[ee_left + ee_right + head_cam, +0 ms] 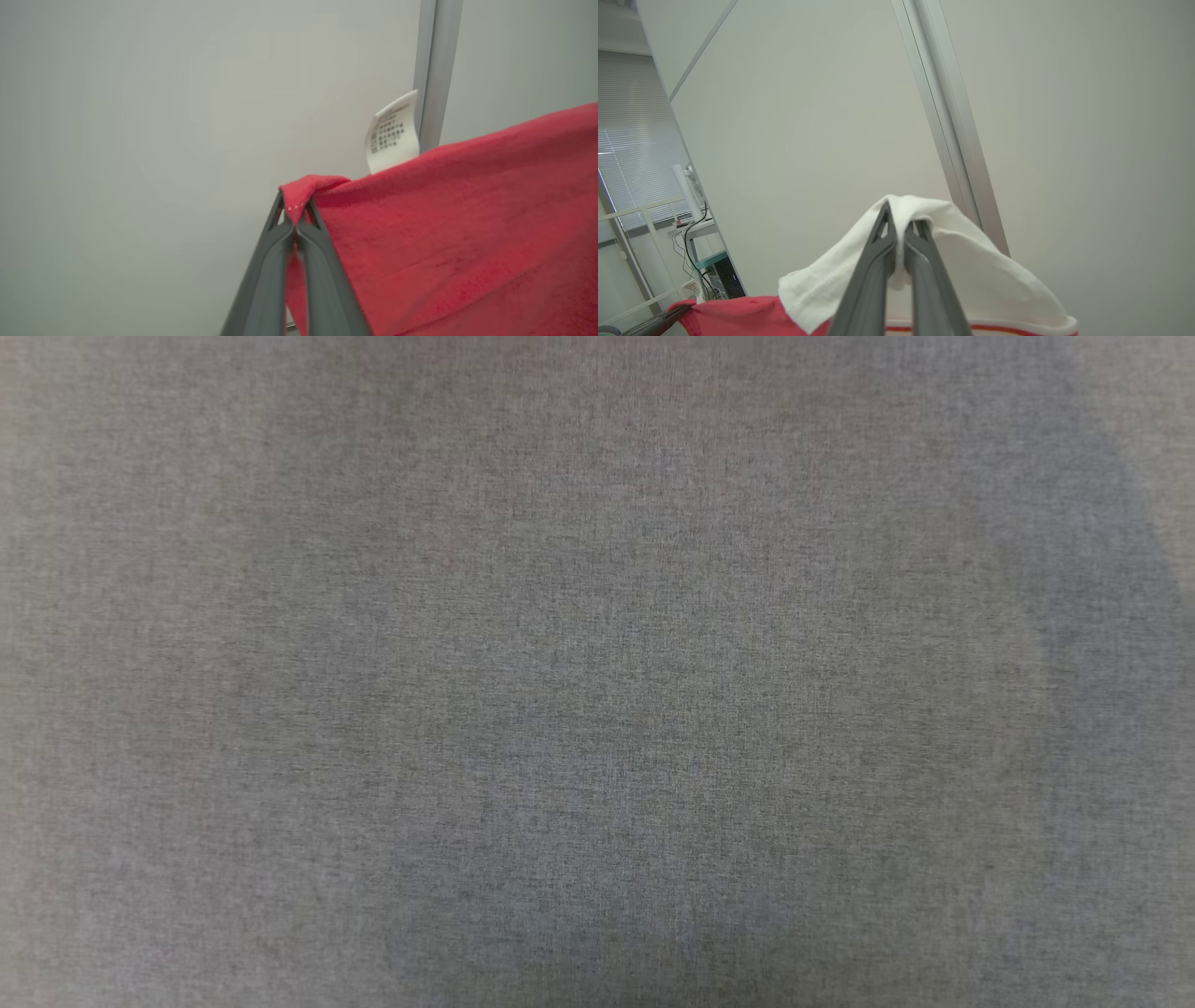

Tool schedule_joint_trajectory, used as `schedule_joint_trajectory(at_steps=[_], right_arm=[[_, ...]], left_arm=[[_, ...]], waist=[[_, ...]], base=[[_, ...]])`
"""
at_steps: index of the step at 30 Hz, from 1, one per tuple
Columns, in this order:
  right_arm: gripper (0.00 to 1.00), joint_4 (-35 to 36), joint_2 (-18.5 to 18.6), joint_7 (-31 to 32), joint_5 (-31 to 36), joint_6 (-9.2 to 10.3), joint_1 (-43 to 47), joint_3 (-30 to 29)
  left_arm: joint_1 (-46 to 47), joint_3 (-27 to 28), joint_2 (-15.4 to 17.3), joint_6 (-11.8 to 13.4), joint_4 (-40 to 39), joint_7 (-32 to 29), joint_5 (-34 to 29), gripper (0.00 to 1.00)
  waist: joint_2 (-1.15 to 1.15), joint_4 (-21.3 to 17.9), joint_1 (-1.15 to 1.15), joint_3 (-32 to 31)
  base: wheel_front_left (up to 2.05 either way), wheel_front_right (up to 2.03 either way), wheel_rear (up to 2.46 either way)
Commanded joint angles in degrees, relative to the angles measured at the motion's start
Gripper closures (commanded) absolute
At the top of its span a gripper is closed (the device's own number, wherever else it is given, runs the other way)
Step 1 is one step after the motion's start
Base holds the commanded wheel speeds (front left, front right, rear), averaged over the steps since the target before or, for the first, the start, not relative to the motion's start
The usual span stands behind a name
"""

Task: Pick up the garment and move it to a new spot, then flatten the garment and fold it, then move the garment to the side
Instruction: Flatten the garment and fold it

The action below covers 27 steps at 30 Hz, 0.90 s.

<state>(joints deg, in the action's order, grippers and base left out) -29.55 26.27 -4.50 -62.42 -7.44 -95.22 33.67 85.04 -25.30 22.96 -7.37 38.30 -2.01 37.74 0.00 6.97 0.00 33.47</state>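
1. Tools first: our left tool (294,214) is clamped on a red edge of the garment (444,224).
2. Our right tool (902,221) is clamped on its white sleeve (971,261).
3. We see the garment hanging from both tools, its white tag (392,133) standing up near the left one.
4. Behind it we see a pale wall (140,116) with a grey post (434,70).
5. Our head view gives a blurred grey surface (597,672).

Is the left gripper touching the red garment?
Touching. The left wrist view shows the left gripper shut on a red fold of the garment.
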Motion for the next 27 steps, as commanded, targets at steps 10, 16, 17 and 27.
schedule_joint_trajectory(at_steps=[10,16,17,27], right_arm=[[1.0,-8.6,-1.5,-5.0,-0.1,-0.09,-13.6,6.9],[1.0,-7.4,1.1,-4.8,-3.1,-0.09,-7.8,14.6],[1.0,-6.9,1.6,-4.7,-3.7,-0.09,-6.2,15.9],[1.0,2.7,7.4,-5.9,-11.6,-0.09,15.0,29.5]], left_arm=[[14.4,-3.2,-2.3,-0.1,11.3,0.9,2.7,1.0],[8.9,-10.6,-2.1,-0.1,12.6,0.0,7.2,1.0],[7.2,-12.1,-1.7,-0.1,12.5,-0.5,7.9,1.0],[-15.4,-25.1,6.8,-0.1,2.6,-4.4,22.6,1.0]], waist=[[0.0,-0.9,0.0,3.5],[0.0,-1.3,0.0,1.8],[0.0,-1.5,0.0,1.1],[0.0,-4.4,0.0,-13.2]], base=[[0.0,0.0,0.0],[0.0,0.0,0.0],[0.0,0.0,0.0],[0.0,0.0,0.0]])
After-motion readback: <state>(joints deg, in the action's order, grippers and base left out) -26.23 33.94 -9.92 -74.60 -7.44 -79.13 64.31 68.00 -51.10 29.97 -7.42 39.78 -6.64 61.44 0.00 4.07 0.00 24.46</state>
